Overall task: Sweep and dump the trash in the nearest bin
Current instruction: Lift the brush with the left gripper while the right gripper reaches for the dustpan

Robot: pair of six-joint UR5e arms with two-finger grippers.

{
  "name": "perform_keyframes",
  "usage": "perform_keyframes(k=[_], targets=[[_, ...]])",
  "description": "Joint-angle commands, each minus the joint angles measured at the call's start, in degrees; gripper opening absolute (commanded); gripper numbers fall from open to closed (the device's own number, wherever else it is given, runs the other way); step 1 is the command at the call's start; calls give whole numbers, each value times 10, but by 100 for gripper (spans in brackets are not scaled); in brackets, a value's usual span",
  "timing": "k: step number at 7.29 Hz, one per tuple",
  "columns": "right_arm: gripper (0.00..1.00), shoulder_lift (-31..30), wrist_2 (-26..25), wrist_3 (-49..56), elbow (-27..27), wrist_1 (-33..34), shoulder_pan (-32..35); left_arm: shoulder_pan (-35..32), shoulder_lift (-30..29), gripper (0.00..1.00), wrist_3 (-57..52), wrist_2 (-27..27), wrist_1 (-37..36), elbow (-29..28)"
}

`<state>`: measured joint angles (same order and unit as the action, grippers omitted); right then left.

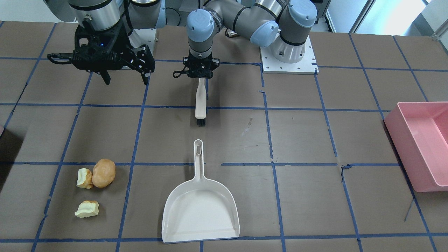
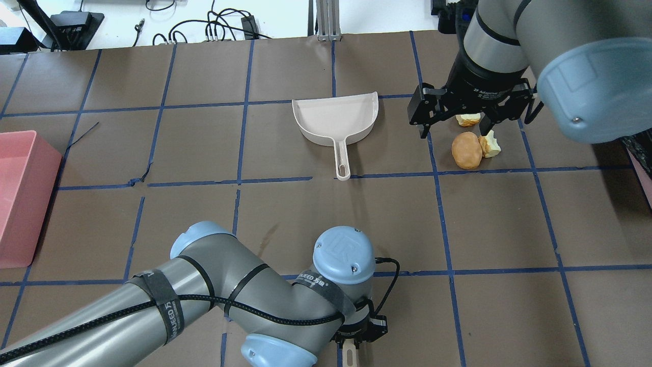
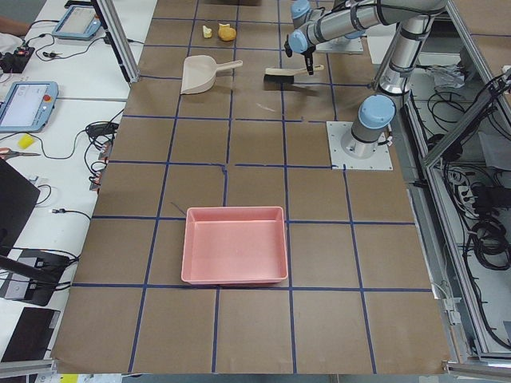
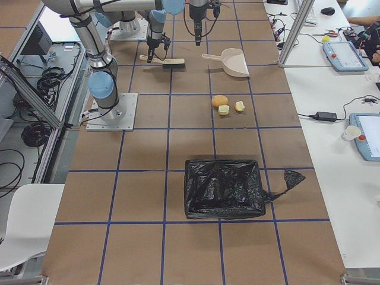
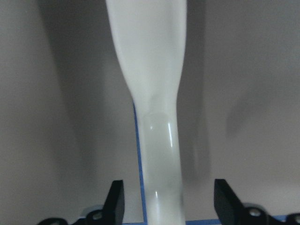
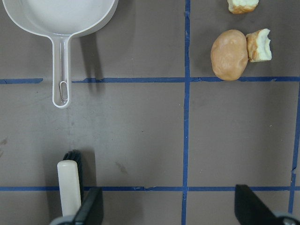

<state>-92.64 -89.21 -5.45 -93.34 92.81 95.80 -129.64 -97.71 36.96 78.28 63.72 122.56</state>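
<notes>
The trash is a tan-brown lump [image 1: 103, 173] and two pale yellow-green chunks [image 1: 84, 178] [image 1: 87, 209] lying together on the table. It also shows in the right wrist view, where the lump [image 6: 229, 55] touches one chunk [image 6: 259, 45]. A white dustpan [image 1: 201, 210] lies empty beside the trash. A cream-handled brush [image 1: 200, 101] lies on the table behind the dustpan's handle. My left gripper [image 1: 199, 76] is closing on the brush handle [image 5: 159, 93]. My right gripper [image 1: 126, 81] is open, empty and held high above the table.
A pink bin [image 1: 420, 140] stands at the table's end on my left. A bin lined with a black bag [image 4: 222, 187] stands at the end on my right, nearer the trash. Blue tape lines grid the brown table.
</notes>
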Motion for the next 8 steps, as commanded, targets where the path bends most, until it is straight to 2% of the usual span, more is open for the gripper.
perform_keyframes(k=[1,4,6,7,8], targets=[[100,0,0,0,0,0,0,0,7,0,0,0,-3,-1],[99,0,-3,2,0,0,-3,1,42,0,0,7,7,-12],[95,4,0,50,-1,1,-27,6,87,0,-5,46,59,-35],[94,8,15,76,-4,13,-47,11,102,0,-10,63,106,-63],[94,11,75,89,-29,58,-54,25,105,0,-16,69,148,-98]])
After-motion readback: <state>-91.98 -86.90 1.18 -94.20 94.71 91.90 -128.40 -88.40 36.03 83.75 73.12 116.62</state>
